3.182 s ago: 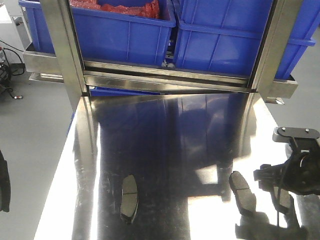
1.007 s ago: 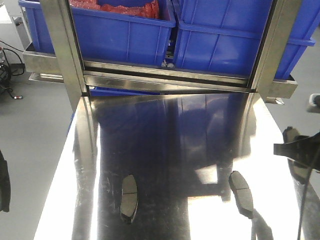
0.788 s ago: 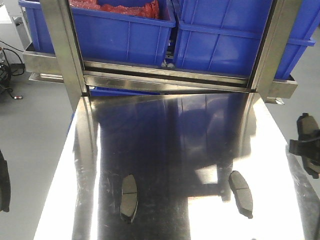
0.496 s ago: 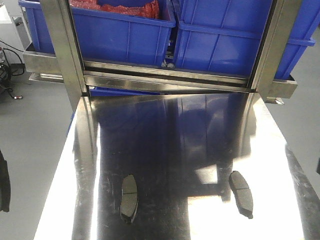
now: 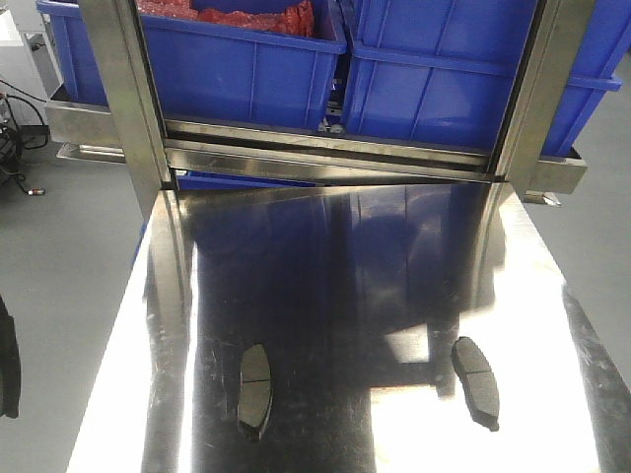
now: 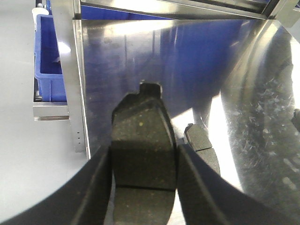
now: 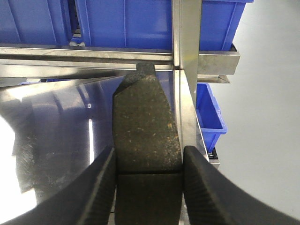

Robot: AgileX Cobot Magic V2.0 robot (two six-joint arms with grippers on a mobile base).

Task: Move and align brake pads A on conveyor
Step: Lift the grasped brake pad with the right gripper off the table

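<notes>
**Front view.** A shiny steel table [image 5: 325, 296] runs away from you toward a rack of blue bins [image 5: 246, 59] at the far end. Two brake pads lie flat on its near part, well apart: the left table pad [image 5: 254, 389] and the right table pad [image 5: 475, 382]. Neither arm shows plainly. A dark sliver [image 5: 8, 365] at the left edge may be part of the left arm or its load, but it is too cropped to tell.

**Left wrist view.** Your left gripper [image 6: 143, 168] is clamped on the left held pad [image 6: 140, 126], with its fingers [image 6: 101, 183] pressing both long sides. The pad hangs above the table near its left edge. Another pad lies on the steel just beyond it, to the right.

**Right wrist view.** Your right gripper [image 7: 147, 178] is pinched on the right held pad [image 7: 147, 122]. It is above the table's right edge, close to a steel upright [image 7: 187, 37]. A small blue bin [image 7: 208, 110] sits lower, off to the right.

**Progress.** The conveyor appears in none of these views. I judge the task as under way: two of the four pads are lifted and two wait on the table. No view shows any pad placed or aligned on the belt.
</notes>
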